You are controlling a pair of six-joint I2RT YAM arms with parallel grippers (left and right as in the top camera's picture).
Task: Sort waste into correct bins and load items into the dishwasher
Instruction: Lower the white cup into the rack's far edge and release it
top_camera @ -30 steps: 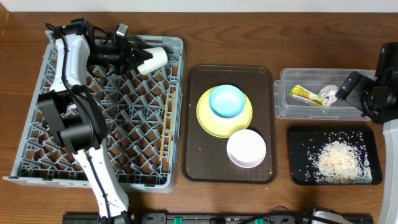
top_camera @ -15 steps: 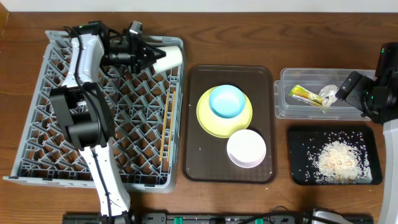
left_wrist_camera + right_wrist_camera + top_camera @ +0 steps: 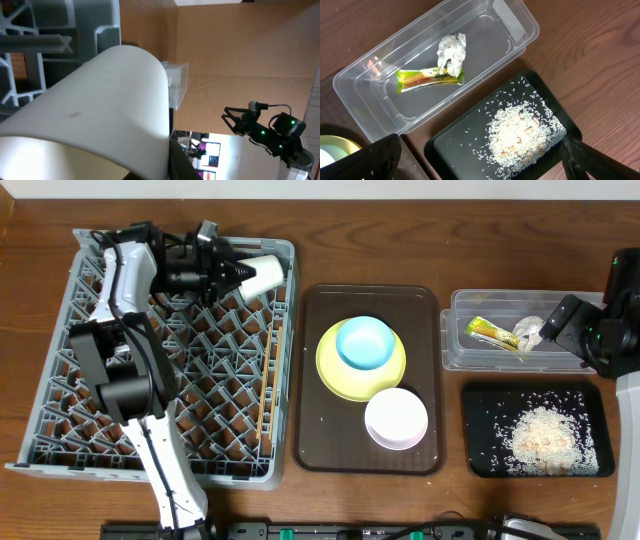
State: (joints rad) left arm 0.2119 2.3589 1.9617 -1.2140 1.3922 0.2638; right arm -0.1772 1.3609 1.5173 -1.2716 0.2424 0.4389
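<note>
My left gripper (image 3: 235,272) is shut on the small white cup (image 3: 264,273), holding it on its side over the far right corner of the grey dish rack (image 3: 60,380). The cup fills the lower left part of the left wrist view (image 3: 100,100). The chopsticks (image 3: 270,375) lie in the rack along its right side. The yellow plate (image 3: 335,370) holds the light blue bowl (image 3: 363,343); the white bowl (image 3: 396,418) sits beside it. My right gripper (image 3: 480,165) is open and empty above the clear tub (image 3: 520,30), which holds the wrapper (image 3: 430,79) and tissue (image 3: 452,50). Rice (image 3: 525,130) lies in the black tray (image 3: 455,150).
The plate and bowls rest on a brown serving tray (image 3: 315,430) between the rack and the bins. The clear tub (image 3: 455,350) sits behind the black tray (image 3: 480,460) at the right. My right arm (image 3: 615,330) stands at the table's right edge.
My left gripper carried the cup to the right along the rack's far wall, then came back a little to the left. The right arm has not moved.
</note>
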